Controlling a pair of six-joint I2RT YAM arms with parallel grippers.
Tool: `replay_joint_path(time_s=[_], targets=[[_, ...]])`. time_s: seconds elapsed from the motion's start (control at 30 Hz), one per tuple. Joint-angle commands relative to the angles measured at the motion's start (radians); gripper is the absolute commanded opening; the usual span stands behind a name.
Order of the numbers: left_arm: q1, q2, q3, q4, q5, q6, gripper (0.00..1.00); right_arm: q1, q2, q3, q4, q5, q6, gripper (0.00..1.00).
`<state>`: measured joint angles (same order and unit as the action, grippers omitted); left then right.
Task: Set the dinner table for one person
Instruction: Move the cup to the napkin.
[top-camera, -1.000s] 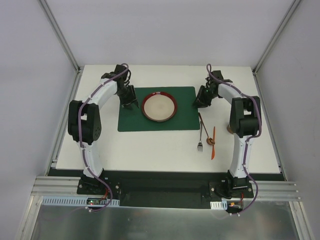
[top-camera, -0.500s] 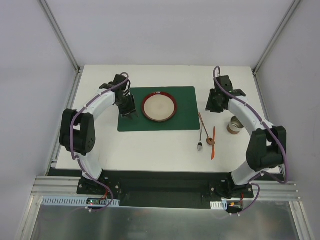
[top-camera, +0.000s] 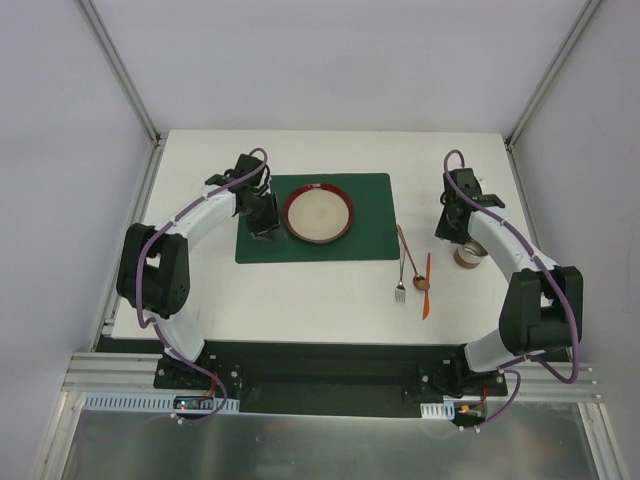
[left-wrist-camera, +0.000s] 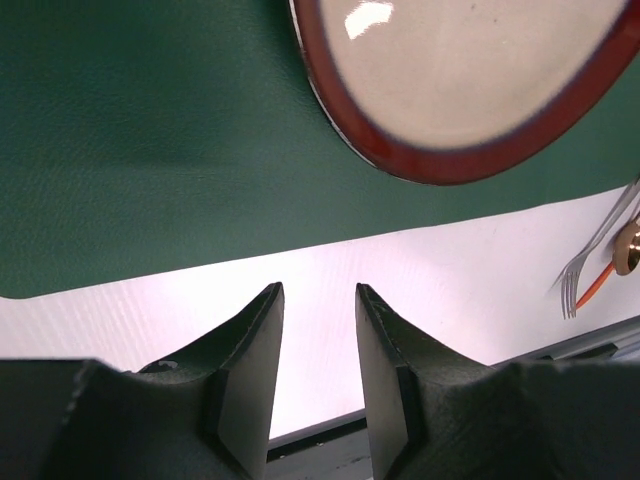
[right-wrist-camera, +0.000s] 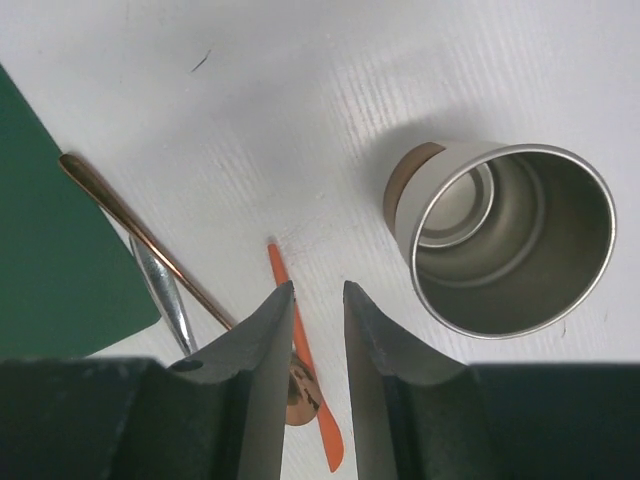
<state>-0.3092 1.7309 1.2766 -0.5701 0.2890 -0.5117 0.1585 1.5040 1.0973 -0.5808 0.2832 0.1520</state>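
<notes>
The white dinner table (top-camera: 300, 300) holds a dark green placemat (top-camera: 370, 235) with a red-rimmed cream plate (top-camera: 318, 213) on it. My left gripper (top-camera: 263, 226) hangs over the placemat's left part, just left of the plate, open and empty. In the left wrist view the gripper (left-wrist-camera: 318, 300) is above the table by the placemat's edge (left-wrist-camera: 150, 150), with the plate (left-wrist-camera: 460, 80) ahead. My right gripper (top-camera: 450, 226) is open and empty, between the placemat and a steel cup (top-camera: 470, 255). In the right wrist view the gripper (right-wrist-camera: 318, 292) hovers over an orange knife (right-wrist-camera: 280, 268), with the cup (right-wrist-camera: 510, 240) to its right.
A fork (top-camera: 400, 288), a copper spoon (top-camera: 410, 262) and the orange knife (top-camera: 426, 295) lie together on the table right of the placemat. In the right wrist view the spoon handle (right-wrist-camera: 130, 225) and fork handle (right-wrist-camera: 165, 290) lie left of the fingers. Aluminium posts stand at the table's far corners.
My right arm swung right, from the placemat's right edge to the table beside the cup. My left gripper moved slightly nearer and toward the plate.
</notes>
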Motion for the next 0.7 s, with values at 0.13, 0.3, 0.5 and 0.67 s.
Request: replay_joint_path(time_s=[0.13,0.3,0.5,0.67], targets=[[-0.033,-0.103,0.003,0.032,-0.01,0.004,0.34,-0.014,-0.056,-0.01,-0.047,0.155,0.037,0.31],[-0.034,-0.11,-0.008,0.049,0.009,0.004,0.35,-0.019,-0.062,-0.004,-0.053,0.201,0.035,0.32],[-0.034,-0.099,-0.008,0.05,0.027,0.013,0.33,-0.054,-0.047,-0.001,-0.054,0.197,0.037,0.34],[-0.034,-0.106,-0.01,0.05,0.025,0.015,0.33,-0.065,-0.036,-0.011,-0.057,0.198,0.041,0.34]])
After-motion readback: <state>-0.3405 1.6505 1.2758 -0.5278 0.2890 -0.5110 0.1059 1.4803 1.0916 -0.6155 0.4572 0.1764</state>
